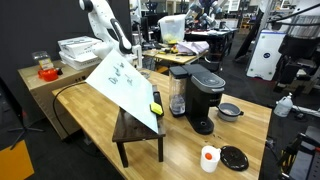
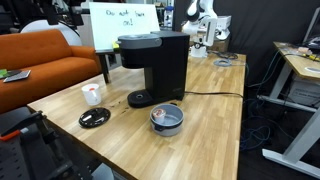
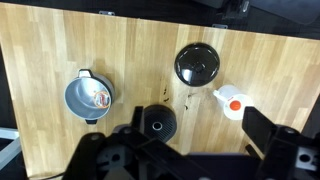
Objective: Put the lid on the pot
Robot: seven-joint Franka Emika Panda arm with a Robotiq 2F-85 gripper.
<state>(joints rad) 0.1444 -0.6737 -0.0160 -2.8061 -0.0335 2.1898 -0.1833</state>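
The big wooden table (image 3: 40, 40) holds everything. The black coffee machine (image 2: 155, 65) stands on it. The robot's gripper (image 3: 185, 150) hangs high above, looking straight down. Its fingers are spread wide apart and hold nothing. The pot (image 3: 88, 95) sits near the machine with its top open. The lid (image 3: 197, 64) lies flat on the table, well apart from the pot and just beside a little white cup (image 3: 232, 101). So I think the job is not started yet: the lid must be picked up, carried over and set on the pot.
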